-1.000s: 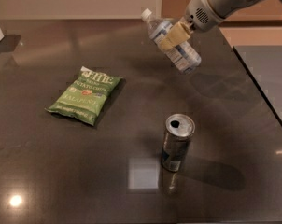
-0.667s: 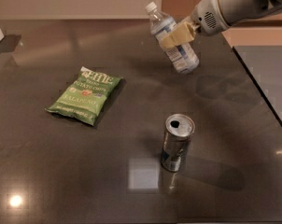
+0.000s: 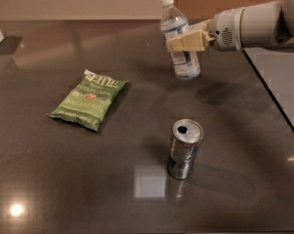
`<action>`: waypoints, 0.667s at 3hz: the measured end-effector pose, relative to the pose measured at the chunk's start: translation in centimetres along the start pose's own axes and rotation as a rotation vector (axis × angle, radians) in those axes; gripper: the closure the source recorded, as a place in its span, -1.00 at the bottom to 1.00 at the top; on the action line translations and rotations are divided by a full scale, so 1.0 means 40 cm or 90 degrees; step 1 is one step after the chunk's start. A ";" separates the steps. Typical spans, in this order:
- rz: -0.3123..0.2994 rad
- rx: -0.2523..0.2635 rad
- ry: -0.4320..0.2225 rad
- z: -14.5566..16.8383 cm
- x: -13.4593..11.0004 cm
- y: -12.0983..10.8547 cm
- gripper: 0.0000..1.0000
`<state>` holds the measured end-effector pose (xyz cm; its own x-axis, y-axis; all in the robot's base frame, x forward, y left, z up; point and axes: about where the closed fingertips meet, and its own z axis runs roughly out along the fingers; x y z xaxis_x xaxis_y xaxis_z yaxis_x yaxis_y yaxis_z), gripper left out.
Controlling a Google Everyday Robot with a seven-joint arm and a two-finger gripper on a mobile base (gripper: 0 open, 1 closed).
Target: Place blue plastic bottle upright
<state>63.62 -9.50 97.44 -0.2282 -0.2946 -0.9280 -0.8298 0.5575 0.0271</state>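
Bottle swung from a hard tilt to nearly upright, cap on top; arm now comes in level from the right.
Gripper clenched across the middle of the blue plastic bottle, tan fingers over the label. Bottle is clear with a white cap and blue-and-white label, leans slightly left, at the far side of the dark table; can't tell if its base touches. Silver can upright near the front, top opened, contents hidden. Green chip bag lies flat to the left, well apart.
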 end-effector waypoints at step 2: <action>0.013 0.001 -0.116 -0.007 0.038 -0.003 1.00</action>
<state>63.25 -10.22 96.15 -0.1495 -0.1382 -0.9790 -0.8254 0.5626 0.0466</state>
